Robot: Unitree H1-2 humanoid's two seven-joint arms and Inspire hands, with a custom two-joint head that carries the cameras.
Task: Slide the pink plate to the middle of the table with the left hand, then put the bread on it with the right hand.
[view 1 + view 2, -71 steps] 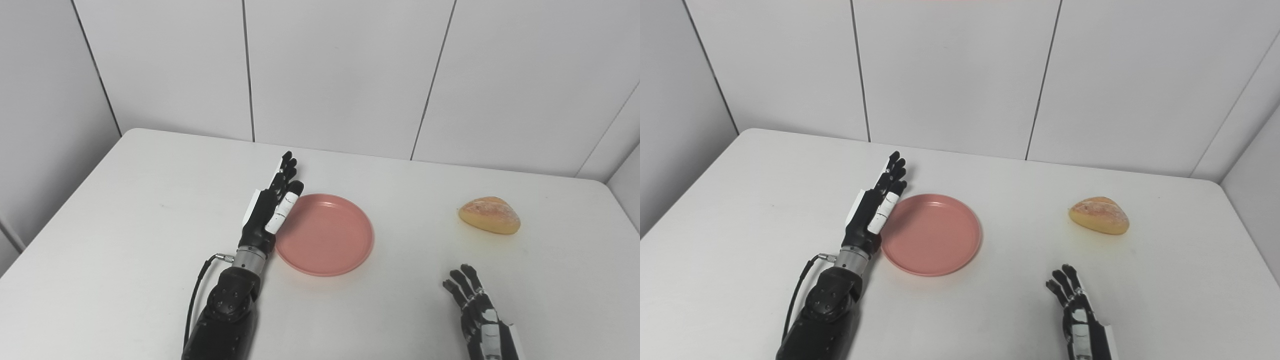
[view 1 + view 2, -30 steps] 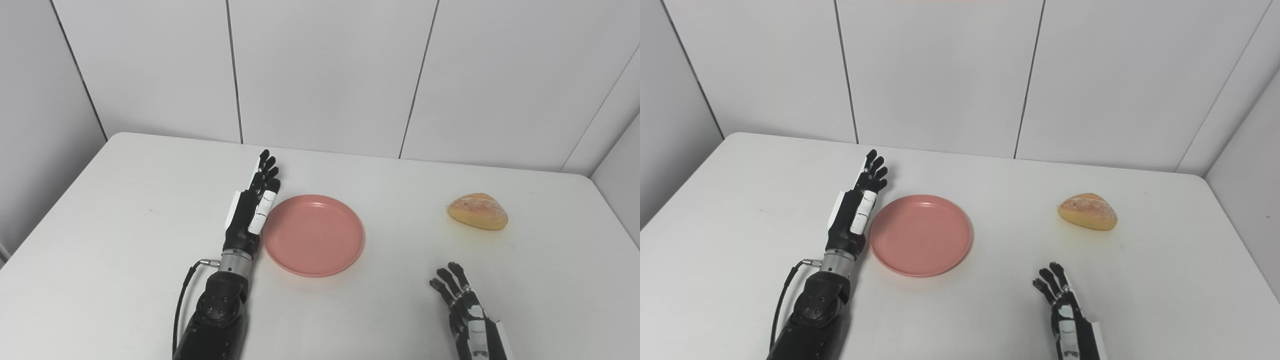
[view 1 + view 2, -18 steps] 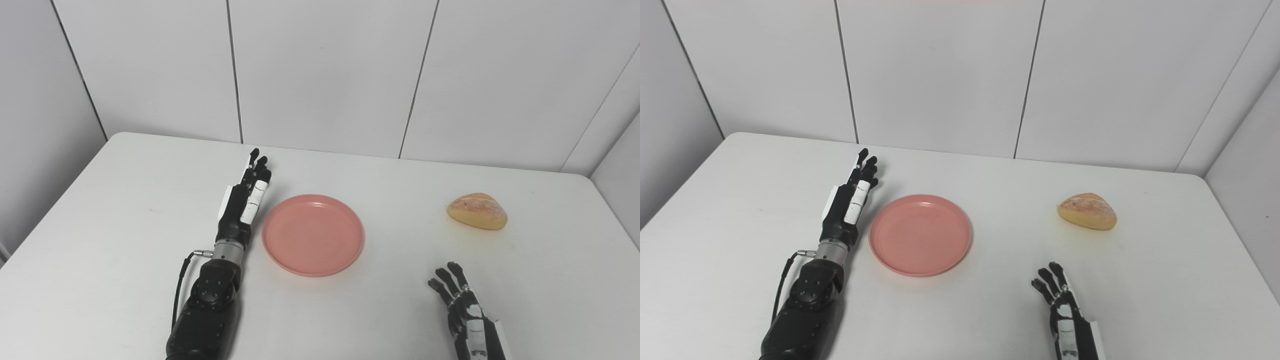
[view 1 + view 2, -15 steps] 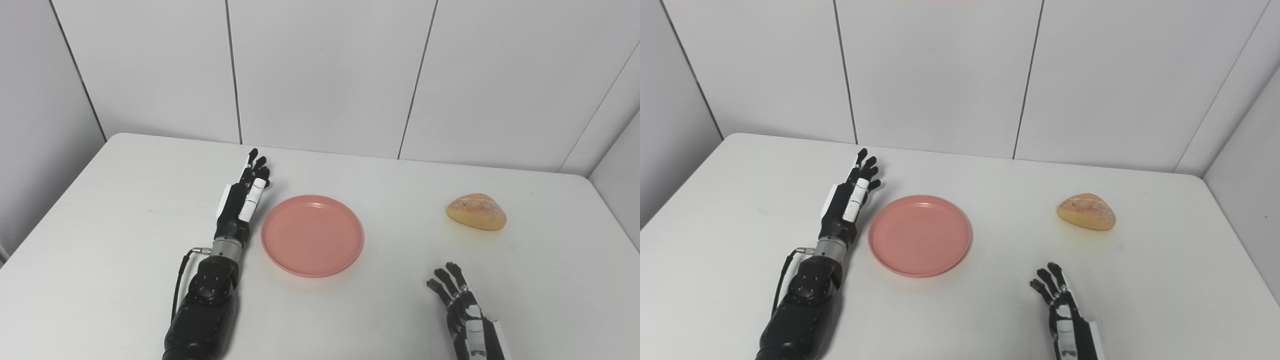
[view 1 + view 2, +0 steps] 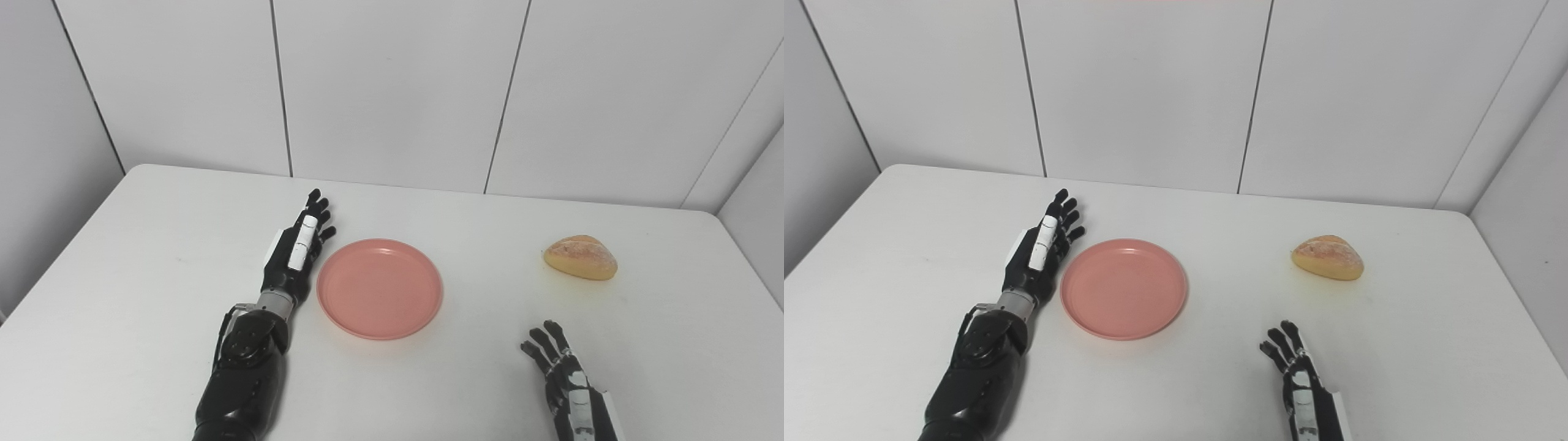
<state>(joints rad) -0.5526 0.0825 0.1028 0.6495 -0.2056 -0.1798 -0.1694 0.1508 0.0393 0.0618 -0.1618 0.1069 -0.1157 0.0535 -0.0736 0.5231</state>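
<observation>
Left hand (image 5: 298, 254) spread, clear beside centred plate (image 5: 380, 288); right hand (image 5: 566, 383) spread, short of bread (image 5: 580, 258), apparently poised to fetch.

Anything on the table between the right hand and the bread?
No. Only bare table lies between the right hand and the bread; both eye views show it.

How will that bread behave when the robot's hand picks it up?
The bread looks crusty and domed, so probably light and fairly firm, though a hard squeeze might dent it. It lies flat side down on the table, so it seems unlikely to roll. The open right hand is well short of it.
</observation>
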